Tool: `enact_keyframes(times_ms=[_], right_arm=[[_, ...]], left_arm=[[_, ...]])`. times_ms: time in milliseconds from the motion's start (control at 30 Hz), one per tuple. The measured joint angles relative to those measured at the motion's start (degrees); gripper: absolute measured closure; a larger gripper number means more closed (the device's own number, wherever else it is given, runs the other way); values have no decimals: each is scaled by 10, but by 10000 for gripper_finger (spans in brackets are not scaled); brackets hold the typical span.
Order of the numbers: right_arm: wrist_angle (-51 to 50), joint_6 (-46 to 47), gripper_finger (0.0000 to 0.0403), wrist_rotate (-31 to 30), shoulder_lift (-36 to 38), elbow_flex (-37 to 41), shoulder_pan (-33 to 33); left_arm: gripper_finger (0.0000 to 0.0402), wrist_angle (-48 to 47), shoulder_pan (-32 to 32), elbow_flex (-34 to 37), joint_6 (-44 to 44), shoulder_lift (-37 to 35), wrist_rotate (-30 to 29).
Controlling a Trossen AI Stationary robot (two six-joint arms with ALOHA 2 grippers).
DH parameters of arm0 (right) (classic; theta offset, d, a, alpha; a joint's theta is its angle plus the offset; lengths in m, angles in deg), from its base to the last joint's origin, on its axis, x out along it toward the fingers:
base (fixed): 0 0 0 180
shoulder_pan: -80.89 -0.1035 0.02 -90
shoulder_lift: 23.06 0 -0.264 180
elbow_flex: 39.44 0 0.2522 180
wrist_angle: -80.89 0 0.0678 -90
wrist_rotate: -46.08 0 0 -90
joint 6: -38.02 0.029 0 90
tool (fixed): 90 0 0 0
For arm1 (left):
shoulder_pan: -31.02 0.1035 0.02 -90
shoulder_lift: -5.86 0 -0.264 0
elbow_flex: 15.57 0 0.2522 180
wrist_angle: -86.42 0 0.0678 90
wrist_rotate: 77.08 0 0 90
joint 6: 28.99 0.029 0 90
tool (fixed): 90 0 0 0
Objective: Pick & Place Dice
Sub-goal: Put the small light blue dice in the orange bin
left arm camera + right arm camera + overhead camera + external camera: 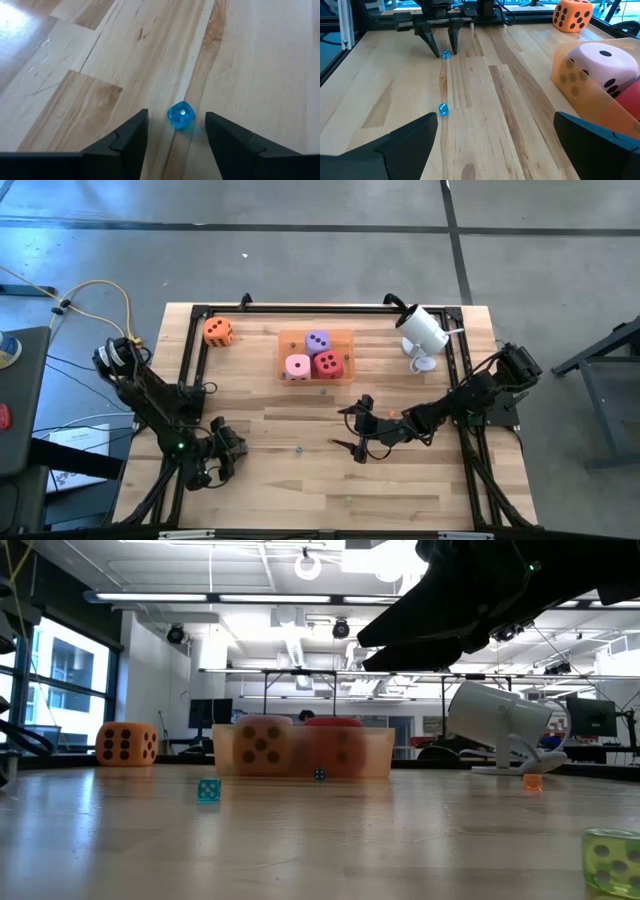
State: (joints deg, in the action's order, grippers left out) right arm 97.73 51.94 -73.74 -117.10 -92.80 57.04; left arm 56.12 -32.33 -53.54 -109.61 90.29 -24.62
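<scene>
An orange foam die (218,331) rests on the table at the far left. The pink (298,365), purple (318,340) and red (328,363) dice sit in the translucent orange tray (284,340). My left gripper (176,131) is low over the near left of the table. It is open, with one finger on each side of a small translucent blue die (181,116), which lies on the wood and touches neither finger. My right gripper (358,430) hovers wide open in front of the tray, holding nothing.
A second small blue die (443,109) lies between the two grippers. A small orange die (533,781) and a yellow-green one (610,860) lie to the right. A white camera-like device (423,332) stands at the far right. A dark frame (200,313) borders the table.
</scene>
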Motion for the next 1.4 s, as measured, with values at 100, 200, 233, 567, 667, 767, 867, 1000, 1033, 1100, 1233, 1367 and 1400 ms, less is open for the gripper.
enact_keyframes(times_ms=[100,200,233,567,667,767,867,1000,1033,1100,1233,1367,1400], right_arm=[[0,0,10,0,0,0,0],[-1,0,10,0,0,0,0],[-1,0,10,0,0,0,0],[-1,0,10,0,0,0,0],[-1,0,10,0,0,0,0],[-2,0,10,1,0,0,-1],[-5,2,10,5,0,0,-2],[-6,10,10,15,0,0,-2],[-5,10,10,15,0,0,-1],[-6,10,10,15,0,0,0],[-5,10,10,14,0,0,3],[-5,10,10,15,0,0,7],[-5,10,10,14,0,0,8]], left_arm=[[214,0,9,0,8,-1,4],[214,0,18,0,23,-1,8],[214,-1,22,0,24,-1,10],[257,-6,23,0,26,-1,13],[287,-5,23,0,25,-1,11],[317,-3,23,0,14,-1,12],[347,-2,23,0,-5,-1,11],[364,-2,28,0,-43,-1,10],[364,-1,30,0,-48,-2,11],[364,0,34,0,-46,-7,16],[364,5,47,1,-18,-36,38],[364,5,68,1,32,-76,59],[364,4,76,1,50,-86,65]])
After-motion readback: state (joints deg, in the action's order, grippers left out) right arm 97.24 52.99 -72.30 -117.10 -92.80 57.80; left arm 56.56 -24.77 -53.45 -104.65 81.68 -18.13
